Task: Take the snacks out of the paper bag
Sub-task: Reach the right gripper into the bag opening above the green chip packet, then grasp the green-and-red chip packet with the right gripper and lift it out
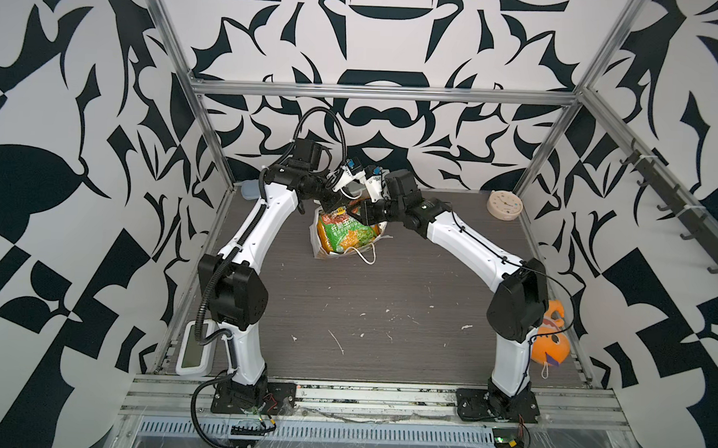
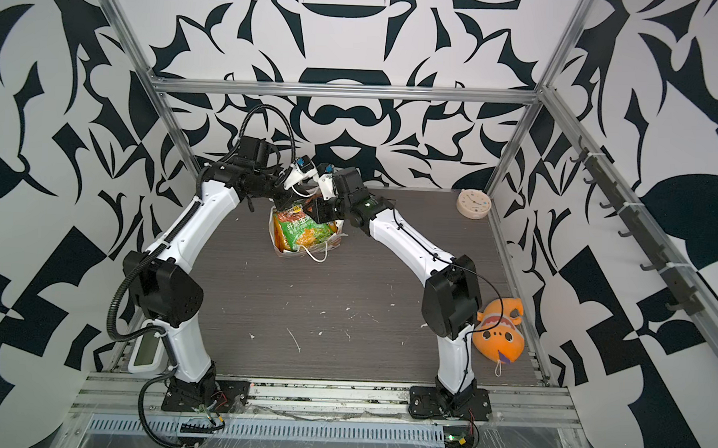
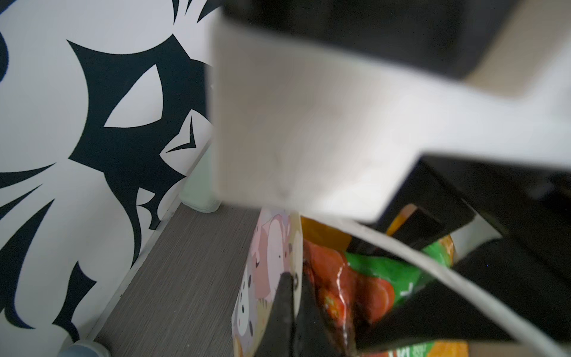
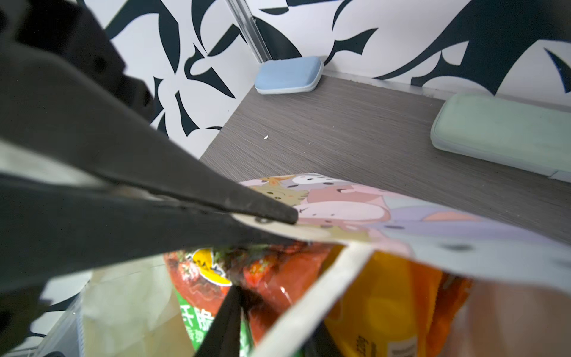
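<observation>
Table (image 1: 366, 300): grey wood-grain, b/w patterned walls around.
Paper bag (image 1: 316, 242): standing far centre of table, mouth open.
Snacks (image 1: 344, 232): green + orange pkts in bag, poking out top.
L gripper (image 3: 295, 284): clenched on bag rim.
R gripper (image 1: 354, 211): tips in bag mouth; grip can't tell.

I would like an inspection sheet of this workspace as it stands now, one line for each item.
Surface: dark wood-grain table, white flecks.
Job's things: paper bag stands at the far middle; green packet and yellow-orange packet inside; no packet seen outside.
Clutter: cream clock, orange plush toy, blue case, green case, white screen device, all near the edges.
Grippers: left gripper shut on the bag's rim; right gripper in the bag's mouth, grip unclear.
Cables: black conduit along the left arm; thin black cable on the right arm.
Surroundings: black-and-white patterned walls, aluminium frame, hook rail.
</observation>
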